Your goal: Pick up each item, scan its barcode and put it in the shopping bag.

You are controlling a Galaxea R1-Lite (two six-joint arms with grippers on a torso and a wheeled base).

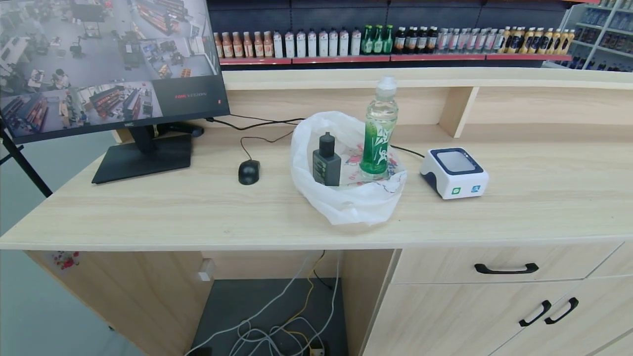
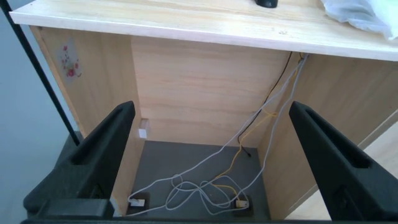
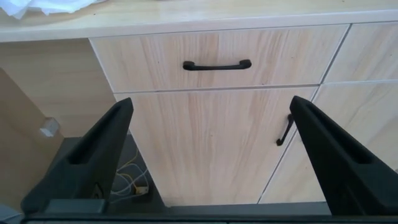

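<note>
seemingly both items stand in the white plastic shopping bag on the pale wooden counter: a tall clear bottle of green liquid, a small dark square bottle beside it. left hand and right hand hang below the counter's front edge, spread wide, empty. rise clear of that edge before reaching; white-and-navy box scanner stands near the bag's right.

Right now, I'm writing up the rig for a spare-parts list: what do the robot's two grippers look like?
The left gripper and the right gripper look alike. Each has two matte black fingers, broad at the base and tapering to a blunt tip, with a stepped ridge along the upper face. Their surfaces are plain and unmarked.
</note>
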